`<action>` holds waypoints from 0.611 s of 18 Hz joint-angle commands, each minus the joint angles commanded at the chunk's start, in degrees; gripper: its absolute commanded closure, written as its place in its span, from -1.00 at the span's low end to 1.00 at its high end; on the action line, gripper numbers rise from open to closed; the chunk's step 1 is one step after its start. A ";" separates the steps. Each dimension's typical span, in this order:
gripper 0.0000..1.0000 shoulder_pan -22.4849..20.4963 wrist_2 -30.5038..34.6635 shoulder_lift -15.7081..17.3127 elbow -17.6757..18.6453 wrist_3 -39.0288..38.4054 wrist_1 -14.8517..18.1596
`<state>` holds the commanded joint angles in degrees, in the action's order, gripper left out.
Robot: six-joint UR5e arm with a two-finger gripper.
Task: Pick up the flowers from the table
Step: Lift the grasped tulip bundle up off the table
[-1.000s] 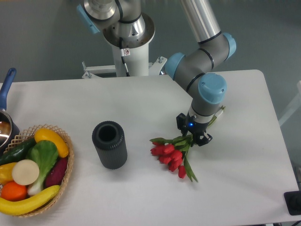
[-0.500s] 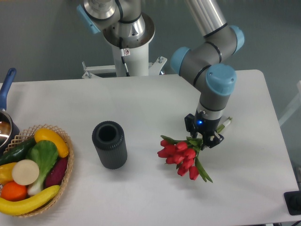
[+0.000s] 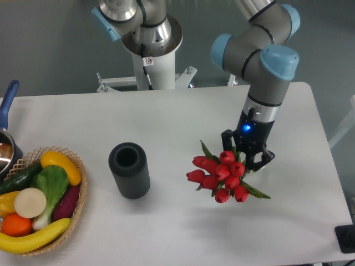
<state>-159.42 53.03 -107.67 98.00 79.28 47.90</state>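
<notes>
Now pincer (image 3: 248,157) grips flowers (image 3: 222,176) above table (image 3: 183,119).

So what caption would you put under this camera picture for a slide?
Gripper holding the flowers above the table, near a black cylinder and fruit basket.

You can barely see the flowers' (image 3: 223,176) stems; the gripper (image 3: 249,159) and blooms hide most of them. Left edge crops the pot (image 3: 6,145) and basket (image 3: 77,195); a dark object (image 3: 346,238) is cropped lower right.
</notes>
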 joint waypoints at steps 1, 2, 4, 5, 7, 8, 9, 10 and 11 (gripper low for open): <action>0.24 -0.53 -2.47 0.09 0.09 -0.70 -0.17; 0.24 -0.71 -4.75 0.35 0.00 -1.58 -0.17; 0.24 -1.59 -9.41 1.14 0.09 -3.51 -0.17; 0.23 -1.68 -11.09 1.67 0.18 -4.30 -0.17; 0.21 -1.85 -12.68 2.81 0.26 -5.27 -0.17; 0.20 -1.86 -13.30 3.60 0.53 -5.80 -0.17; 0.20 -1.86 -14.26 4.39 0.79 -6.41 -0.17; 0.20 -2.03 -15.49 5.01 1.14 -7.12 -0.17; 0.20 -2.21 -16.72 5.19 1.40 -7.91 -0.17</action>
<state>-161.63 36.31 -102.48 99.40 71.38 47.72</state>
